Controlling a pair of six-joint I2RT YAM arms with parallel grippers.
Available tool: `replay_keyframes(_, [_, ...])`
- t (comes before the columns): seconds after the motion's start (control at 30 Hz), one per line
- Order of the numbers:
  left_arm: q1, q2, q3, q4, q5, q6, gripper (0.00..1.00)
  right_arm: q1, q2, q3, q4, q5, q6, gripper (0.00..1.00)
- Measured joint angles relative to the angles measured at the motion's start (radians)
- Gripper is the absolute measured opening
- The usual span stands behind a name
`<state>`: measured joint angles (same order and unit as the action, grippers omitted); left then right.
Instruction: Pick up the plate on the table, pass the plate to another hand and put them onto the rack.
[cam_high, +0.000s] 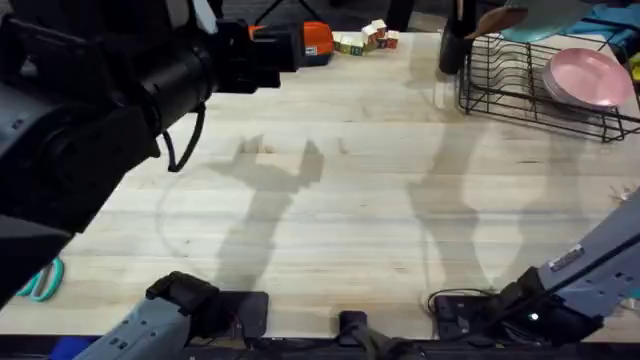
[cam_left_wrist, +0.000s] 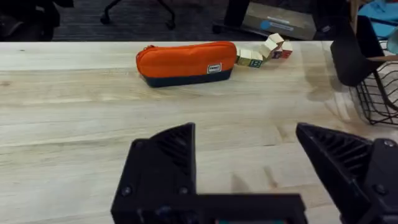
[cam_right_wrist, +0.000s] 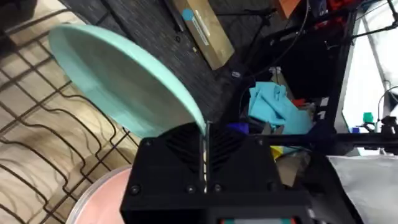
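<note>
The teal plate (cam_right_wrist: 118, 87) is held tilted on edge by its rim, with my right gripper (cam_right_wrist: 204, 149) shut on it, over the black wire rack (cam_right_wrist: 37, 143). From overhead, the plate (cam_high: 545, 14) hangs at the far right edge above the rack (cam_high: 510, 85), and a black container sits beside the rack's left end. A pink plate (cam_high: 588, 78) leans in the rack. My left gripper (cam_left_wrist: 245, 155) is open and empty, hovering over the bare table (cam_left_wrist: 74, 118). Its arm (cam_high: 120, 90) looms large at the upper left.
An orange zip pouch (cam_left_wrist: 186, 62) and a few small wooden blocks (cam_left_wrist: 264, 53) lie along the table's far edge. Teal-handled scissors (cam_high: 40, 280) rest at the near left edge. Beyond the table are a blue cloth (cam_right_wrist: 273, 106) and cables.
</note>
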<state>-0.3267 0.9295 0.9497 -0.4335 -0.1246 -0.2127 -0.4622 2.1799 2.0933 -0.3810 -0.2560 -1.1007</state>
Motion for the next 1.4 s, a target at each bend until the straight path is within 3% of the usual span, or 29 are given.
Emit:
replay_keyframes(0.67, [0.0, 0.0, 0.0, 0.0, 0.0, 0.0, 0.994, 0.0, 0.067, 0.0, -0.068, 0.001, 0.0, 0.03])
replay_keyframes(1.0, [0.0, 0.0, 0.0, 0.0, 0.0, 0.0, 0.994, 0.001, 0.067, 0.0, -0.082, 0.0, -0.008, 0.274])
replay_keyframes(1.23, [0.0, 0.0, 0.0, 0.0, 0.0, 0.0, 0.994, 0.001, 0.06, 0.0, -0.088, 0.0, -0.007, 0.328])
replay_keyframes(1.4, [0.0, 0.0, 0.0, 0.0, 0.0, 0.0, 0.994, 0.001, -0.014, 0.0, -0.122, 0.0, -0.008, 0.367])
